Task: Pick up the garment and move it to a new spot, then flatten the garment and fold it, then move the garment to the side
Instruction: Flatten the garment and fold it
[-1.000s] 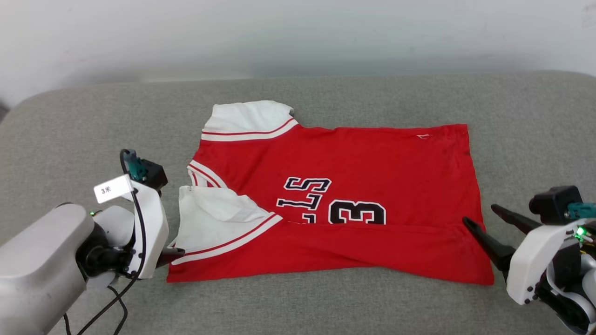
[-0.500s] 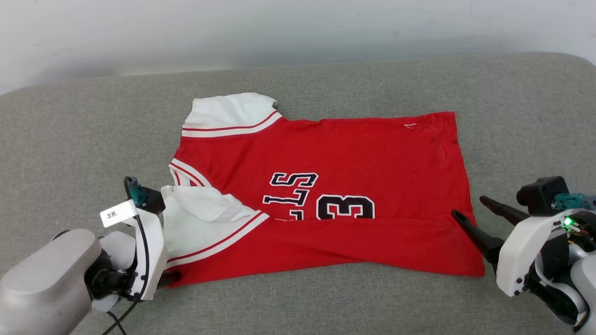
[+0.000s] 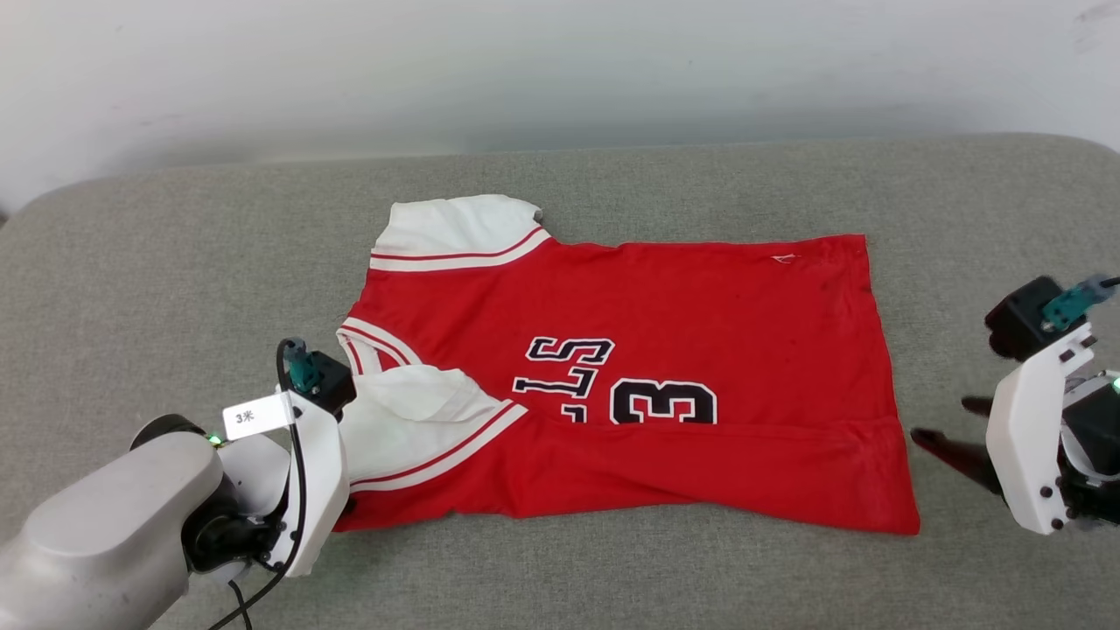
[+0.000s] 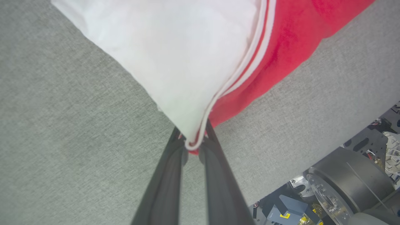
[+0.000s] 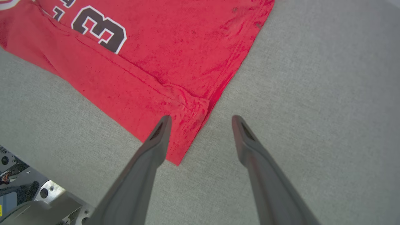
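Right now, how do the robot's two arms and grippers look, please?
The left gripper and right gripper each have two long dark tapering fingers on a white shell. The left forearm is pale grey, with a black cable and a white label.

Garment point(image 3: 656, 306) on cushion point(image 3: 175, 262), left gripper point(image 4: 192, 137) at its near-left corner, right gripper point(image 3: 941, 420) beside its near-right corner

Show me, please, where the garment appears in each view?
Head view: garment spread mid-picture.
Left wrist view: garment top centre, corner pinched in left fingers.
Right wrist view: garment upper left, corner by right fingers.
Shared: striped sleeve trim (head, left wrist); "3" (head, right wrist).
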Robot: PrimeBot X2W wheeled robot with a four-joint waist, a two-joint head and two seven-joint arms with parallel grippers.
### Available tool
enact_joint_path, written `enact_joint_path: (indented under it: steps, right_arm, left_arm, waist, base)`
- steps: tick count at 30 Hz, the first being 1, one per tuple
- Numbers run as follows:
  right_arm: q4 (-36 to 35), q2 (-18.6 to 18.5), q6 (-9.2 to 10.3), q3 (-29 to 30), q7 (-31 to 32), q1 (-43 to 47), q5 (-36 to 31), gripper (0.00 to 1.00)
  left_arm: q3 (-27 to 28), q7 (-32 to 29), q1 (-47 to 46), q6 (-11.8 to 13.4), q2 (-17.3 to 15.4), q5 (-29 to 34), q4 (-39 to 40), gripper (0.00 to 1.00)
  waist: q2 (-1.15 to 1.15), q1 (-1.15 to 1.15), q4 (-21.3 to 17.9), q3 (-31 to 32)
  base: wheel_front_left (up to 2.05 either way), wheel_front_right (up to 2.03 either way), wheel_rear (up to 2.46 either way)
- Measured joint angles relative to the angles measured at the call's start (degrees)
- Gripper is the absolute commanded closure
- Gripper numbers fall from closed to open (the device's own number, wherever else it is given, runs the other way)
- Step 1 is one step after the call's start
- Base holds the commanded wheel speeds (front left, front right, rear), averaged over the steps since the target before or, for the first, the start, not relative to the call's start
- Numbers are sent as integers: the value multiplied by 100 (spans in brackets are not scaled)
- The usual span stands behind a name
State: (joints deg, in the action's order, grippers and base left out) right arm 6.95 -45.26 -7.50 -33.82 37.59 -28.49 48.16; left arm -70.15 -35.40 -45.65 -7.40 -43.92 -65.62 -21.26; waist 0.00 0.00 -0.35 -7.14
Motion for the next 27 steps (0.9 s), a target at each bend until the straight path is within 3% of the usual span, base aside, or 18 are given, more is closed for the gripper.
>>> enact_joint_path:
  steps: [4, 8, 17, 23, 25, 26, 27]
  right_arm:
    - [36, -108, -1, -174, 880, -54, 226, 0]
    - [333, 70, 0, -160, 1174, -42, 290, 0]
    - [1421, 959, 1, -46, 922, 26, 271, 0]
    - [1715, 1033, 11, -288, 766, -34, 213, 0]
    - [1714, 1004, 11, -380, 651, -52, 232, 82]
    - [1714, 988, 11, -417, 591, -63, 254, 100]
    - [1709, 968, 11, -460, 512, -73, 280, 100]
  left_arm:
    - [-71, 80, -100, 0, -58, 40, 120, 100]
    - [-124, 132, -204, 0, -92, 56, 227, 100]
    - [-174, 292, -425, 0, -179, 145, 276, 100]
    - [-216, 368, -450, 0, -107, 191, 213, 100]
    - [-230, 391, -449, 0, -102, 179, 177, 100]
    - [-236, 417, -442, 0, -102, 164, 154, 100]
    - [-241, 443, -425, 0, -104, 142, 137, 100]
  waist:
    - [0, 0, 38, -47]
    - [0, 0, 80, -161]
    - [0, 0, 138, -534]
    - [0, 0, 169, -667]
    - [0, 0, 161, -642]
    - [0, 0, 155, -616]
    - [0, 0, 149, -582]
  base:
    - [0, 0, 0]
    - [0, 0, 0]
    - [0, 0, 0]
    - [0, 0, 0]
    - [0, 0, 0]
    - [0, 0, 0]
    - [0, 0, 0]
